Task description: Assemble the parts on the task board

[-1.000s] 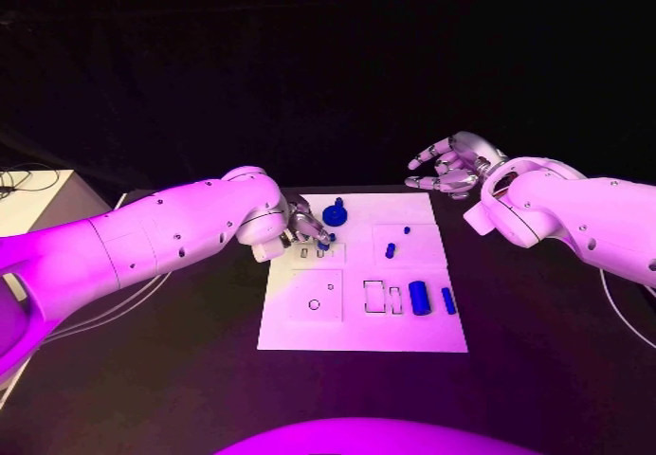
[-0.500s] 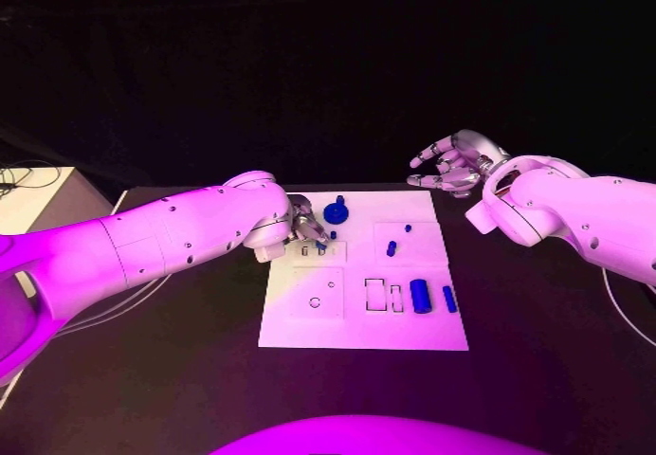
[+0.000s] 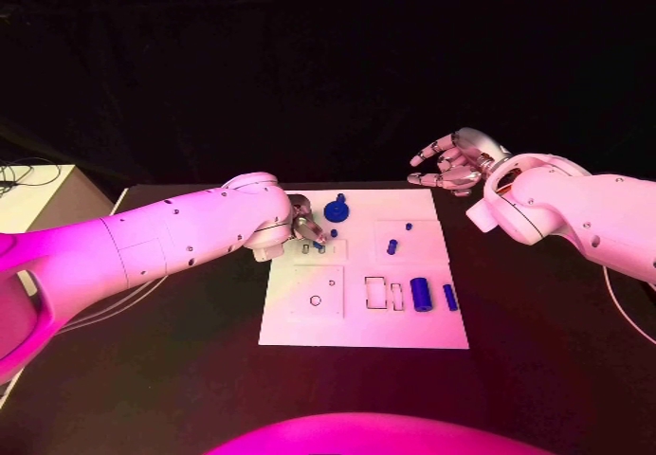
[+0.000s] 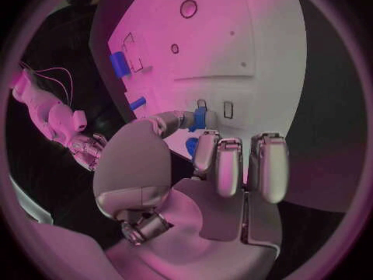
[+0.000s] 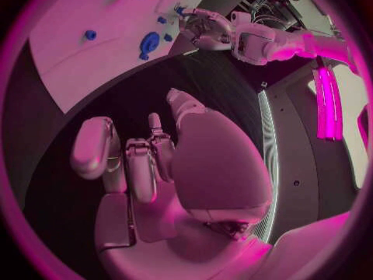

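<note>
Blue part (image 3: 320,245) pinched by left hand (image 3: 303,226), round gear-like piece (image 3: 337,210) just beside

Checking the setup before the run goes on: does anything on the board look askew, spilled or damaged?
Nothing stands out. The task board lies flat and square on the table, the loose blue parts rest on it, and the left hand holds a small blue part over a slot.

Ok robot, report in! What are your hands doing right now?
Left hand pinching a small blue part over the task board. Right hand open, off the board's far corner. Nothing in the way.
</note>
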Action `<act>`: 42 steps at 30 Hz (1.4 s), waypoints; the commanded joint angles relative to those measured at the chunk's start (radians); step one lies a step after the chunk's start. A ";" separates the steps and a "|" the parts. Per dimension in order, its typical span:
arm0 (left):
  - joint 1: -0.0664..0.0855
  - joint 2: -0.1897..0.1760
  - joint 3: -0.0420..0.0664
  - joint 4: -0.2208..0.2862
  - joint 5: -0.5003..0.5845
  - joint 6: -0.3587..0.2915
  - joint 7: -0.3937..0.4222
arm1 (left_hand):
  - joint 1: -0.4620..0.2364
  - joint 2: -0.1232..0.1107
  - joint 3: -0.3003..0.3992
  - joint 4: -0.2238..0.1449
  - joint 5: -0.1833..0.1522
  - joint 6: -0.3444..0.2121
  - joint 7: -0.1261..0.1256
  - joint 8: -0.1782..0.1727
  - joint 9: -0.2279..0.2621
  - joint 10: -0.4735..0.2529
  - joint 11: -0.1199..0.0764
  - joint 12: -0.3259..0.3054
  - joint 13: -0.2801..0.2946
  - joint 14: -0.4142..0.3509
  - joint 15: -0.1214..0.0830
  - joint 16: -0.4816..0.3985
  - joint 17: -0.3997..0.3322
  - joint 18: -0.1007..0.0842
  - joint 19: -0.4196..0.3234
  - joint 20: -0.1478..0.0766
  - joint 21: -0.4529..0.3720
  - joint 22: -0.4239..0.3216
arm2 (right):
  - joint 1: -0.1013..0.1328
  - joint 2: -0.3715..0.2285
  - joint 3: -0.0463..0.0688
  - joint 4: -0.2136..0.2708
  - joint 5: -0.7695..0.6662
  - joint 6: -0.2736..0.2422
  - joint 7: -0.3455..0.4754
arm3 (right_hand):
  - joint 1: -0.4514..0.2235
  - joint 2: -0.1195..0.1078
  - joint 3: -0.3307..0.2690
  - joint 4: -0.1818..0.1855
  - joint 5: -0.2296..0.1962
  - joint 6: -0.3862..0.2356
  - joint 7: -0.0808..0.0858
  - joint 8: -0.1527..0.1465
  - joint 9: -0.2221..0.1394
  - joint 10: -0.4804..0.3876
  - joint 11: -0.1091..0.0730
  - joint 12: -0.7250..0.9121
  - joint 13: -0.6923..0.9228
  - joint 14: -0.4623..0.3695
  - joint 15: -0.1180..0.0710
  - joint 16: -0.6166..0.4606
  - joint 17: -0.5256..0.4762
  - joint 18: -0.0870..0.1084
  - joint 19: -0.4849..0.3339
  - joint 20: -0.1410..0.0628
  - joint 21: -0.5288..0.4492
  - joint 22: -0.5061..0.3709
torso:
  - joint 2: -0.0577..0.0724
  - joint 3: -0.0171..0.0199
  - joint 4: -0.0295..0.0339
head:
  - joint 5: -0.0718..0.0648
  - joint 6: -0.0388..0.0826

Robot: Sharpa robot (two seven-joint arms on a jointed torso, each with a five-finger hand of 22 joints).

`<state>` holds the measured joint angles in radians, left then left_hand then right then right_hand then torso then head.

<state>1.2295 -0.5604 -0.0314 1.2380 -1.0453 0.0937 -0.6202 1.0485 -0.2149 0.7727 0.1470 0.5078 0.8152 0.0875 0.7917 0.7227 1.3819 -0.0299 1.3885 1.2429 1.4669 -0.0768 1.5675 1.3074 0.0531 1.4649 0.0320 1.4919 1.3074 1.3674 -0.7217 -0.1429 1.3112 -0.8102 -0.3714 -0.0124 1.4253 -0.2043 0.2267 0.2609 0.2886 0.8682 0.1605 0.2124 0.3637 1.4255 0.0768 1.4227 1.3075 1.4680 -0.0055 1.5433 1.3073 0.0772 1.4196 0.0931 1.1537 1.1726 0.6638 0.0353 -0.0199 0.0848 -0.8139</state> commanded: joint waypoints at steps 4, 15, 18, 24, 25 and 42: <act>-0.002 0.004 0.000 0.004 -0.014 0.012 0.005 | 0.000 0.013 0.137 -0.142 0.004 0.056 -0.047 0.005 0.189 0.008 -0.001 0.006 0.001 0.104 -0.009 0.003 0.263 -0.015 0.022 -0.005 0.006 0.092 | 0.000 0.001 0.000 0.001 -0.012 0.017 0.004 | -0.010 -0.002 -0.001 0.005 0.002 -0.005 0.000 0.006 0.001 -0.003 -0.002 -0.004 0.092 0.085 0.002 -0.005 0.185 0.018 -0.006 0.002 -0.004 -0.001 | 0.001 0.0002 -0.0008 | 0.000 -0.002; -0.003 0.006 -0.001 0.007 -0.005 0.015 0.005 | -0.001 0.014 0.137 -0.140 0.004 0.058 -0.048 0.005 0.189 0.009 -0.002 0.006 0.002 0.104 -0.010 0.003 0.263 -0.015 0.022 -0.006 0.006 0.092 | 0.000 0.001 0.000 0.001 -0.012 0.018 0.003 | -0.010 -0.002 -0.001 0.005 0.002 -0.005 0.000 0.006 0.001 -0.003 -0.002 -0.004 0.092 0.085 0.002 -0.005 0.185 0.018 -0.006 0.002 -0.004 -0.001 | 0.001 0.0005 0.0004 | -0.001 -0.001; -0.003 0.007 -0.001 0.008 -0.002 0.016 0.005 | -0.001 0.015 0.137 -0.140 0.005 0.059 -0.048 0.006 0.189 0.010 -0.002 0.007 0.003 0.104 -0.010 0.003 0.263 -0.016 0.022 -0.006 0.007 0.093 | 0.000 0.002 0.000 0.001 -0.012 0.019 0.002 | -0.010 -0.002 -0.001 0.005 0.002 -0.005 0.000 0.006 0.001 -0.003 -0.002 -0.004 0.092 0.085 0.002 -0.005 0.185 0.018 -0.006 0.002 -0.004 -0.001 | 0.000 0.0004 -0.0002 | 0.001 -0.002; -0.004 0.009 -0.001 0.007 0.000 0.022 0.005 | -0.001 0.016 0.138 -0.140 0.005 0.059 -0.049 0.006 0.189 0.010 -0.003 0.006 0.002 0.104 -0.010 0.003 0.263 -0.016 0.022 -0.006 0.006 0.093 | 0.000 0.002 0.000 0.001 -0.013 0.019 0.002 | -0.010 -0.002 -0.001 0.005 0.002 -0.005 0.000 0.006 0.001 -0.003 -0.002 -0.004 0.092 0.085 0.002 -0.005 0.185 0.018 -0.006 0.002 -0.004 -0.001 | 0.000 -0.0001 -0.0007 | 0.000 -0.005; -0.004 0.009 -0.001 0.007 0.000 0.024 0.005 | -0.001 0.016 0.138 -0.140 0.005 0.059 -0.049 0.006 0.189 0.010 -0.003 0.006 0.002 0.104 -0.010 0.003 0.263 -0.016 0.022 -0.006 0.006 0.093 | 0.000 0.002 0.000 0.001 -0.013 0.019 0.001 | -0.010 -0.002 -0.001 0.005 0.002 -0.005 0.000 0.006 0.001 -0.003 -0.002 -0.004 0.092 0.085 0.002 -0.005 0.185 0.018 -0.006 0.002 -0.004 -0.001 | 0.000 -0.0001 -0.0007 | 0.000 -0.005; -0.004 0.005 -0.002 0.006 -0.001 0.048 0.004 | 0.000 0.017 0.139 -0.140 0.005 0.060 -0.050 0.006 0.188 0.010 -0.004 0.005 0.001 0.104 -0.011 0.003 0.263 -0.016 0.023 -0.007 0.007 0.094 | 0.000 0.002 0.000 0.001 -0.015 0.020 -0.001 | -0.010 -0.002 -0.001 0.005 0.002 -0.005 0.000 0.006 0.001 -0.003 -0.002 -0.004 0.092 0.085 0.002 -0.005 0.185 0.018 -0.006 0.002 -0.004 -0.001 | 0.000 0.0001 0.0008 | 0.000 -0.011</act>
<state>1.2253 -0.5563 -0.0335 1.2426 -1.0496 0.1166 -0.6202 1.0452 -0.2102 0.7727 0.1470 0.5092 0.8188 0.0908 0.7940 0.7231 1.3853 -0.0332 1.3884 1.2450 1.4669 -0.0838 1.5675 1.3073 0.0531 1.4649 0.0322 1.4957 1.3074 1.3673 -0.7205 -0.1429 1.3112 -0.8145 -0.3655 -0.0161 1.4253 -0.2042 0.2266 0.2609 0.2885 0.8683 0.1605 0.2124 0.3635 1.4255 0.0768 1.4227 1.3080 1.4680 -0.0055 1.5433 1.3074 0.0771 1.4197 0.0931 1.1538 1.1726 0.6642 0.0352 -0.0195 0.0843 -0.8237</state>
